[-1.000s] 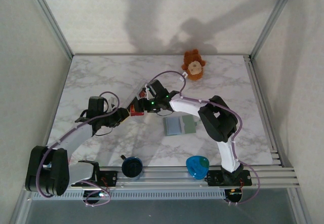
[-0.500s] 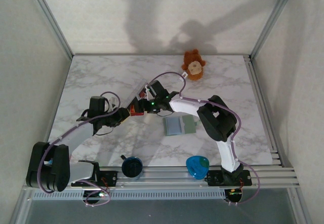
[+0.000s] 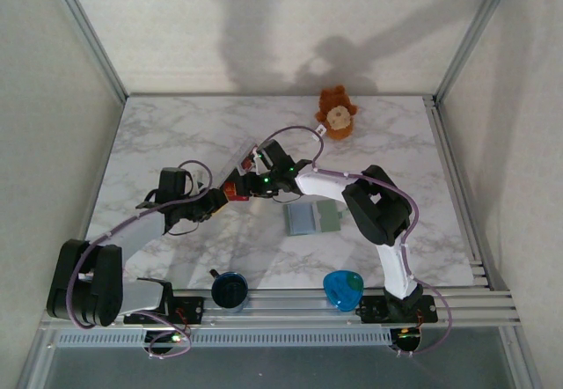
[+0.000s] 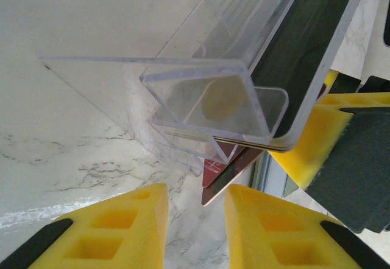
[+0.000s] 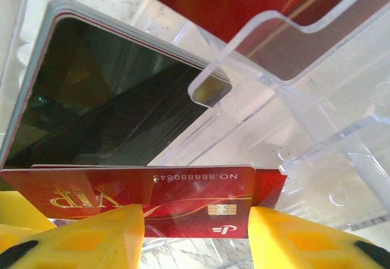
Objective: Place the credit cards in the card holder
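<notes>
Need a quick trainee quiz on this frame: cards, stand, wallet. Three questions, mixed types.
1. True or false: the left hand is gripping the card holder.
2. Multiple choice: the red credit card just beyond the right hand sits A) in the clear display stand; B) in the card holder; C) flat on the table.
3. Fill in: the gold letters on that card read ___.

Key: 1 false, since the card holder lies on the marble table, apart from both hands. 2 A. 3 VIP.
</notes>
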You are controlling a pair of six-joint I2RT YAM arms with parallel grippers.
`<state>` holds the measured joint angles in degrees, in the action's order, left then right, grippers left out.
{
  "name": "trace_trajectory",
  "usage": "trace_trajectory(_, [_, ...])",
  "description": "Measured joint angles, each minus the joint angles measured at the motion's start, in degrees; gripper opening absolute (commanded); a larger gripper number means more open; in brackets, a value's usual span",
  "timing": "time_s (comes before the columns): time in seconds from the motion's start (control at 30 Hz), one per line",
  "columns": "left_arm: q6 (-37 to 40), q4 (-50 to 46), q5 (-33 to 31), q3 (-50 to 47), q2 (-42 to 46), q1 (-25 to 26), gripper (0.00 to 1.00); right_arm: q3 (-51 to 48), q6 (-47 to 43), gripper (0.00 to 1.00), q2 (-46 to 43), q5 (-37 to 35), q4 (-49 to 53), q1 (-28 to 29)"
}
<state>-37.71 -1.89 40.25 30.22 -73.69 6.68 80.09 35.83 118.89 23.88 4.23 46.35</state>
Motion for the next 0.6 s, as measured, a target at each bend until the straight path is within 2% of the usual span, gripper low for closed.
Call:
trace_trajectory(0.23, [0.04,-0.09,-1.55,0.17,-0.2,0.0,0.35,-0.2,0.66,0.49,0.07,0.44,-0.63,-0.09])
trace_trajectory(0.37, [0.33,-0.5,-4.15,1.18,0.22,0.04,0.43,-0.37,0.94,0.49,0.13,0.5,-1.22,-0.09])
trace_trajectory(0.6, [0.42,0.81,-5.84,1.79,1.09,0.63,0.38,-0.68,1.05,0.49,0.28,1.46,-1.88,-0.11])
